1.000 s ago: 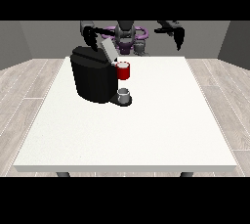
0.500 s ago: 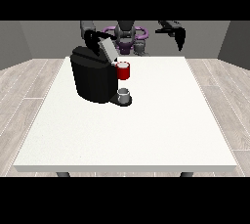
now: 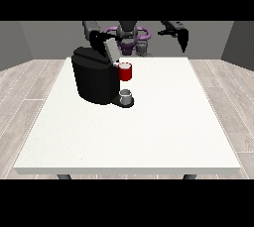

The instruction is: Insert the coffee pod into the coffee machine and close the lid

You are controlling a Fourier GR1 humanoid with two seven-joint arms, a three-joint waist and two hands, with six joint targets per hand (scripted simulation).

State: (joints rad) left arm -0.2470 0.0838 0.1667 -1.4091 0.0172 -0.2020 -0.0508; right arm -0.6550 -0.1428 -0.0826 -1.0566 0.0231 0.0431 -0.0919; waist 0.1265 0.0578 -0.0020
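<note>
Black coffee machine [image 3: 94,80] sits upper left of centre on the white worktop [image 3: 149,132], front facing right in the frame, with a red part [image 3: 125,72] sticking out at its head and a small grey cup [image 3: 126,95] on the drip base just below it, so the cup is placed to catch the brew. The lid [image 3: 108,50] stands tilted up at the machine's top, not closed yet, which leaves the slot reachable. The hand at the view's left [image 3: 95,36] is right above and behind the machine top, near the raised lid, probably placed there to work the lid or drop the pod in; fingers are too small and dark against the machine, cannot tell whether they are open or curled. Coffee pod itself: already in the slot; the red part may belong to it, not clear. The hand at the view's right [image 3: 182,37] hangs in the air at upper right of the frame, well apart from the machine and off the far worktop edge, fingers pointing down and looking relaxed, holding nothing, likely parked out of the way. Judged step: pod already in the slot, lid closing under way. No brand, label or writing readable anywhere.
</note>
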